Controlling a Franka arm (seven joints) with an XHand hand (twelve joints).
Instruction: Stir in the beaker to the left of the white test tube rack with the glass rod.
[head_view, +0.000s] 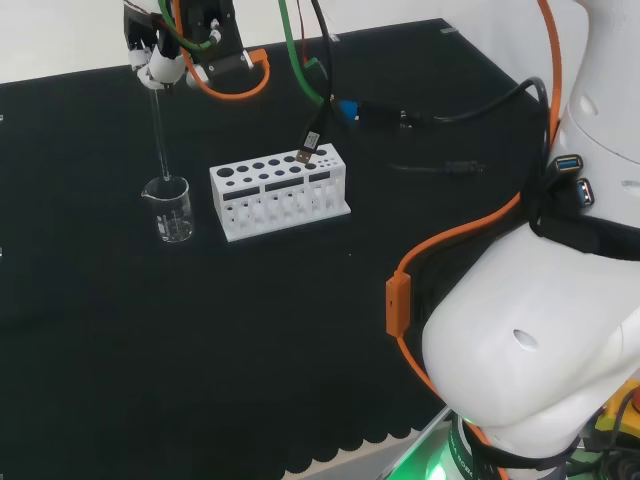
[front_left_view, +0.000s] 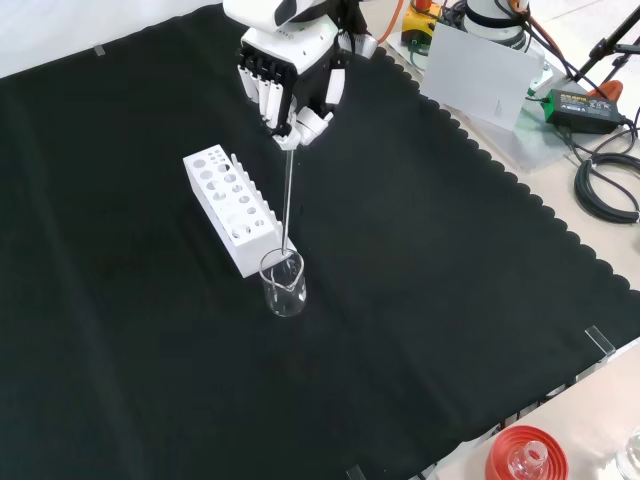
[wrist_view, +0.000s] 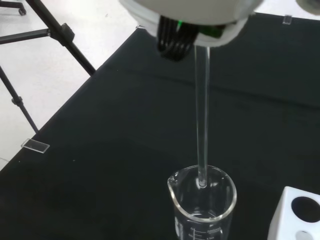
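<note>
A small clear glass beaker (head_view: 170, 209) stands on the black cloth just left of the white test tube rack (head_view: 279, 190) in the head view. In the front view the beaker (front_left_view: 283, 283) sits in front of the rack (front_left_view: 230, 209). The hand (front_left_view: 293, 80) hangs above it, fingers curled round the top of a glass rod (front_left_view: 287, 195). The rod (head_view: 159, 130) hangs nearly upright, and its lower tip reaches just inside the beaker's mouth. In the wrist view the rod (wrist_view: 202, 120) ends just below the rim of the beaker (wrist_view: 202, 200), which looks empty.
Cables and a dangling plug (head_view: 312, 140) hang over the rack's far end in the head view. A grey box (front_left_view: 482, 72) and a black power adapter (front_left_view: 585, 105) lie off the cloth. A red ribbed stand (front_left_view: 525, 455) holding glassware sits at the front edge.
</note>
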